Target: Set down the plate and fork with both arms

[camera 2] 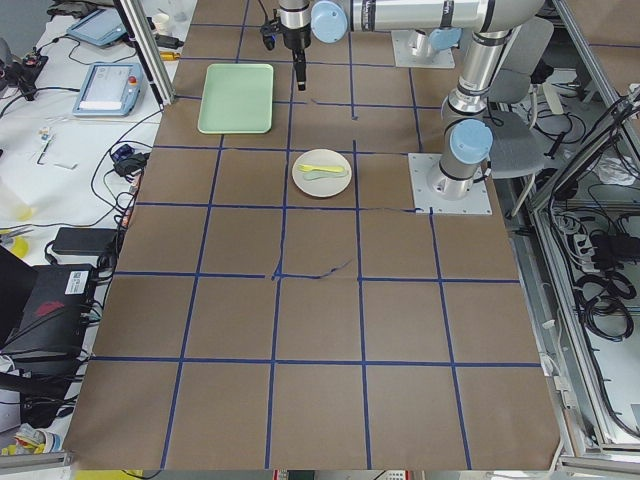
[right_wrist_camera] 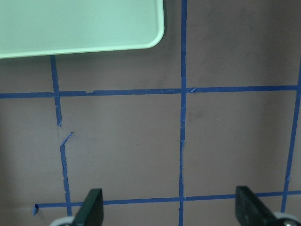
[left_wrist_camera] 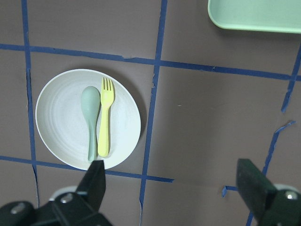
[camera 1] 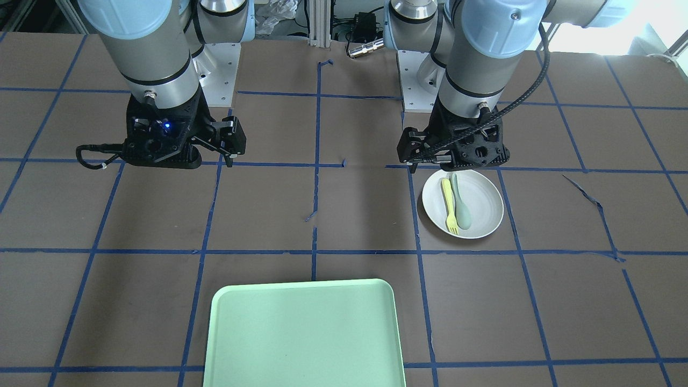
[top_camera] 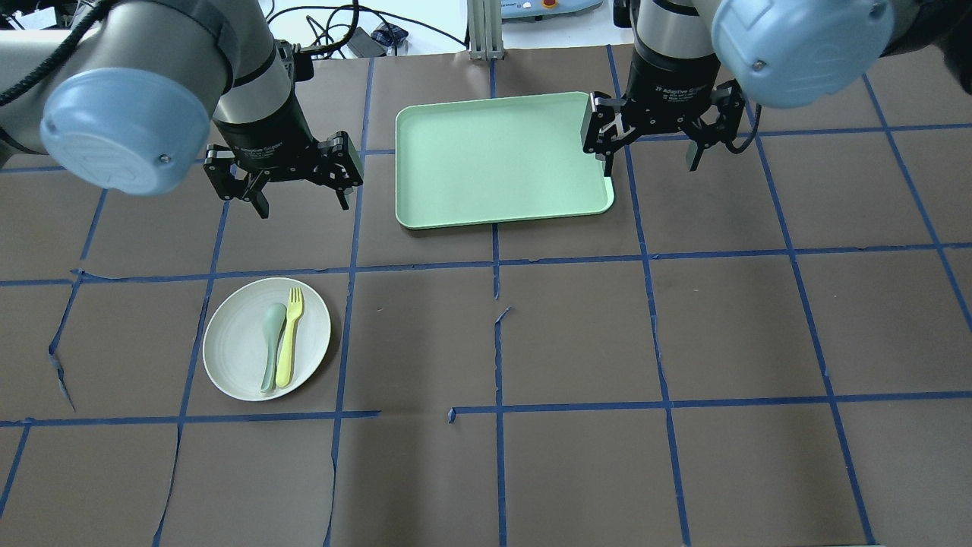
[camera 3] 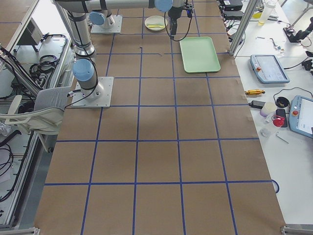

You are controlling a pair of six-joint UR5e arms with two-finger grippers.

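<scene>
Lying on plate [top_camera: 231,346]: fork [top_camera: 288,338], spoon [top_camera: 270,343]

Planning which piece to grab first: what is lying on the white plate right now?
A pale-yellow fork and a grey-green spoon lie side by side on the plate; nothing else shows there. The plate surface right beneath them is covered.

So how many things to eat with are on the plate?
2: a yellow fork and a grey-green spoon, side by side on the white plate. None seem hidden.
</scene>
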